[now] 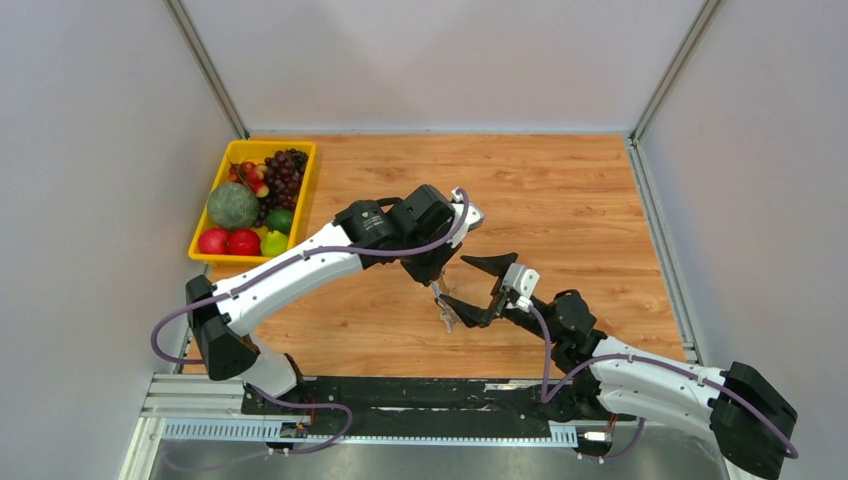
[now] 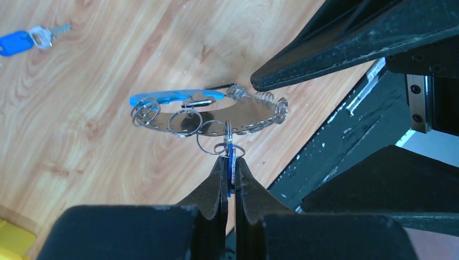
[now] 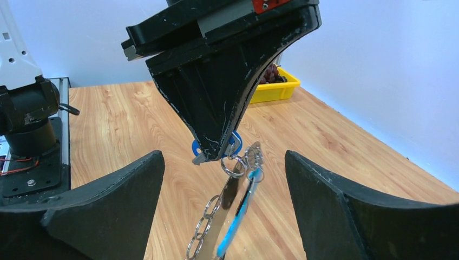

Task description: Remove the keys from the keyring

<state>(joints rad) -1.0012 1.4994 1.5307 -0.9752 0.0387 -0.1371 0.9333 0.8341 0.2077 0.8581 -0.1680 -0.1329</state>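
My left gripper [image 2: 230, 162] is shut on a blue-headed key [image 2: 231, 169] and holds it above the table. The keyring [image 2: 216, 111], a shiny silver hoop with a bright blue segment [image 2: 173, 96] and several small split rings, hangs from that key. My right gripper [image 3: 223, 158] is open, its fingers [image 3: 108, 200] spread wide either side of the hanging keyring [image 3: 234, 208]. In the top view the left gripper [image 1: 437, 283] points down at the keyring [image 1: 447, 317], just left of the right gripper [image 1: 460, 281]. One loose blue-headed key [image 2: 21, 41] lies on the wood.
A yellow tray [image 1: 205, 252] of fruit stands at the back left of the wooden table [image 1: 560, 200]. The black rail [image 1: 420, 395] of the arm bases runs along the near edge. Grey walls close in both sides.
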